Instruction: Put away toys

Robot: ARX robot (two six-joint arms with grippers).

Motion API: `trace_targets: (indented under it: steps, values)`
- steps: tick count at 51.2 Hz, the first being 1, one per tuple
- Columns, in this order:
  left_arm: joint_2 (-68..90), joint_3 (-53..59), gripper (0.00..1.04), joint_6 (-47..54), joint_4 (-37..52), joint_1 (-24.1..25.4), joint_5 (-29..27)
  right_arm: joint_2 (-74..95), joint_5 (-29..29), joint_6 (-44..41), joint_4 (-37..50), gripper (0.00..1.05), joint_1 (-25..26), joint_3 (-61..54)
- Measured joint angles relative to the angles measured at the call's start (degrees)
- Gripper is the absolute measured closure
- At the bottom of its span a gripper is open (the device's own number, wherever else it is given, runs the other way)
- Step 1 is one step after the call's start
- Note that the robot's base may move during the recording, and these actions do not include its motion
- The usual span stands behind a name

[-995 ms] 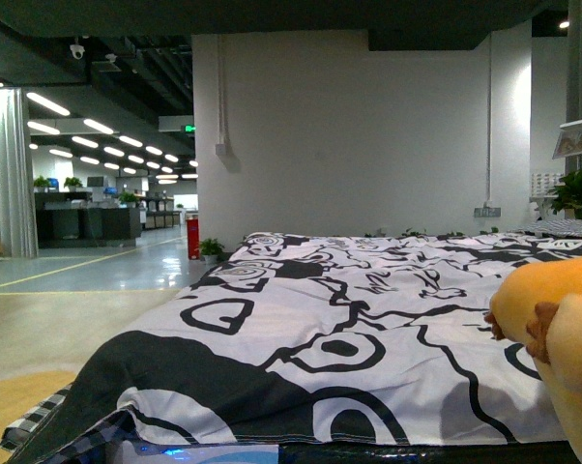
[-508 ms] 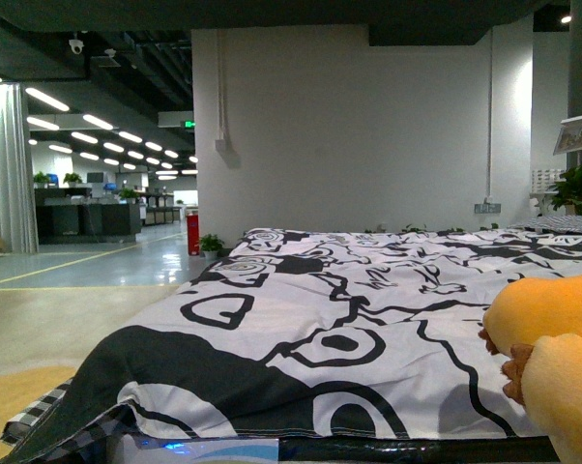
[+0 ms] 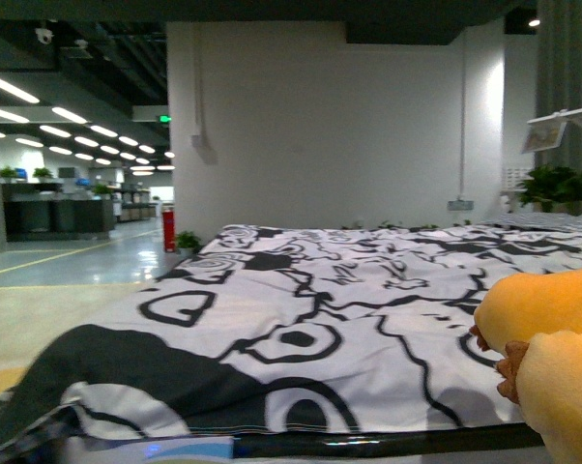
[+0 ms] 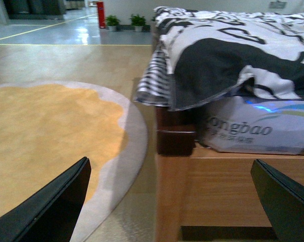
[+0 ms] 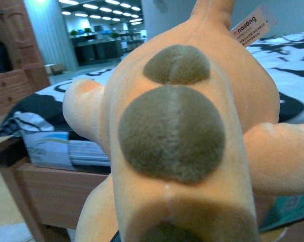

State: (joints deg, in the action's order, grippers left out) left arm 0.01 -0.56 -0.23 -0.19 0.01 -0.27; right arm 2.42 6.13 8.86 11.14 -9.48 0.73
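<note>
The orange-yellow plush toy (image 5: 192,126) fills the right wrist view, with brown round patches, stubby limbs and a white tag at its top. My right gripper is shut on the plush toy, and its fingers are hidden behind the plush. In the front view the plush toy (image 3: 552,338) shows at the right edge, just above the near edge of the bed. My left gripper (image 4: 177,201) is open and empty, low beside the bed's wooden frame; its dark fingertips (image 4: 56,206) frame the floor.
A bed with a black-and-white patterned cover (image 3: 310,309) fills the front view. Its wooden frame (image 4: 217,191) and a plastic-wrapped package (image 4: 253,131) lie under the cover's edge. A round yellow rug (image 4: 46,136) lies on the floor beside it. A white wall (image 3: 320,126) stands behind.
The front view has shifted: the bed and wall slid left and slightly up. The plush toy stays at the right edge, now a little lower and further left.
</note>
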Motion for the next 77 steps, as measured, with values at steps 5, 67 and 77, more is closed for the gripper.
trace_targets:
  steps: [5,67,77]
  values:
    - [0.0,0.0,0.06,0.0,0.0,0.0,0.09,-0.09,-0.37,0.0,0.0,0.97,0.0,0.0]
    - [0.02,-0.02,0.06,0.0,0.0,-0.04,0.24,-0.24,-0.39,-0.15,-0.02,0.97,0.11,0.0]
    - [0.02,-0.02,0.06,0.0,0.0,-0.04,0.24,-0.26,-0.39,-0.15,-0.02,0.97,0.11,0.0]
